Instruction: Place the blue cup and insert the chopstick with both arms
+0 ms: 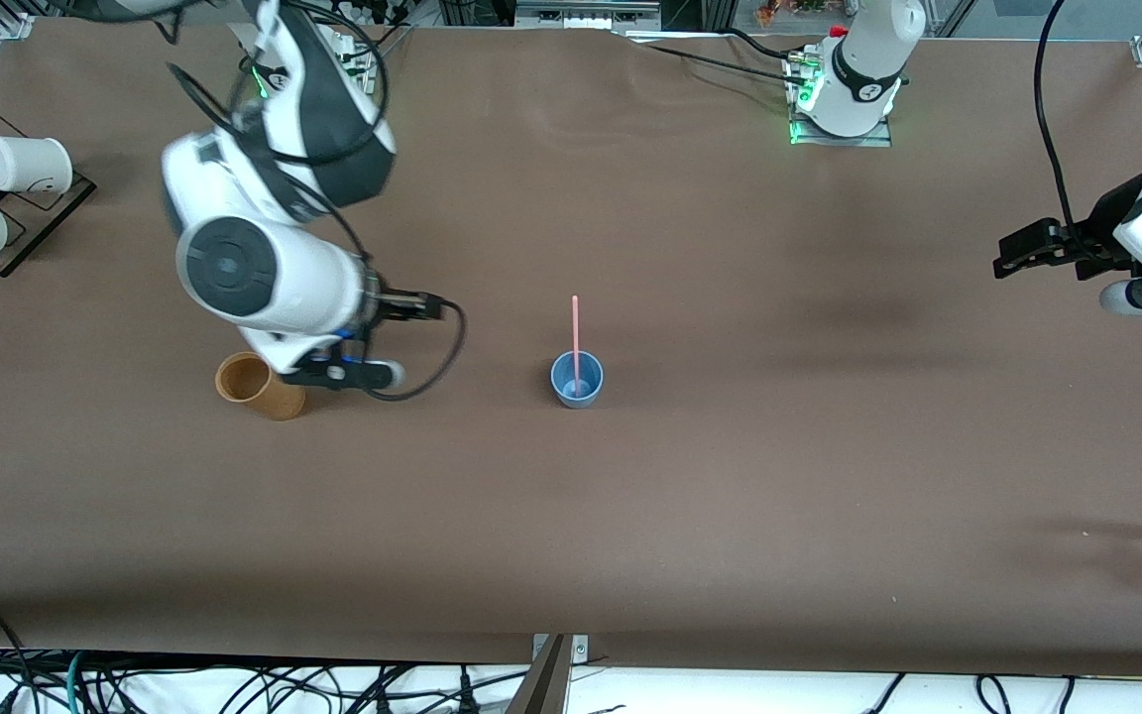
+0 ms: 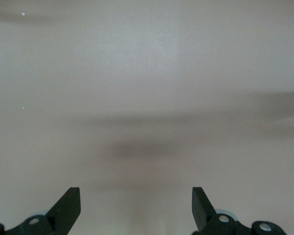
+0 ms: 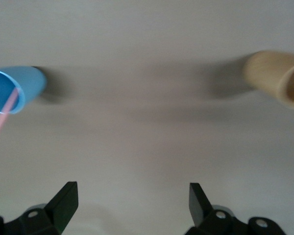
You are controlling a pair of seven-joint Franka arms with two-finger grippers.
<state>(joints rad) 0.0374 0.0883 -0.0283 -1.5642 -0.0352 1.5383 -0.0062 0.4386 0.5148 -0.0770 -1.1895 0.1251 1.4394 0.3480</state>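
A brown table (image 1: pixel 730 496) seen from a high camera facing two white robot arms. Near the middle of the table stands the blue cup (image 1: pixel 577 380), upright, with the pink chopstick (image 1: pixel 575 337) standing in it, its lower end inside the cup and its upper end leaning toward 12 o'clock above the rim. Nothing holds either one.

The right gripper (image 3: pixel 132 203) hangs over the table toward the right arm's end, between the blue cup and a tan cup (image 1: pixel 259 386); its jaws are spread wide with only bare table between them. In the front view the tan cup sits at about 9 o'clock from the blue cup, well apart from it, just beside the right arm's wrist. The right wrist view shows both cups, the blue one (image 3: pixel 14 89) with the chopstick (image 3: pixel 2 117) sticking out.

The left gripper (image 2: pixel 136 205) is up over the table at the left arm's end, at about 2 o'clock from the blue cup and well apart from it. Its jaws are spread wide and empty.

At the right arm's end, near 10 o'clock, a dark rack (image 1: pixel 31 223) carries white cups (image 1: pixel 26 164).
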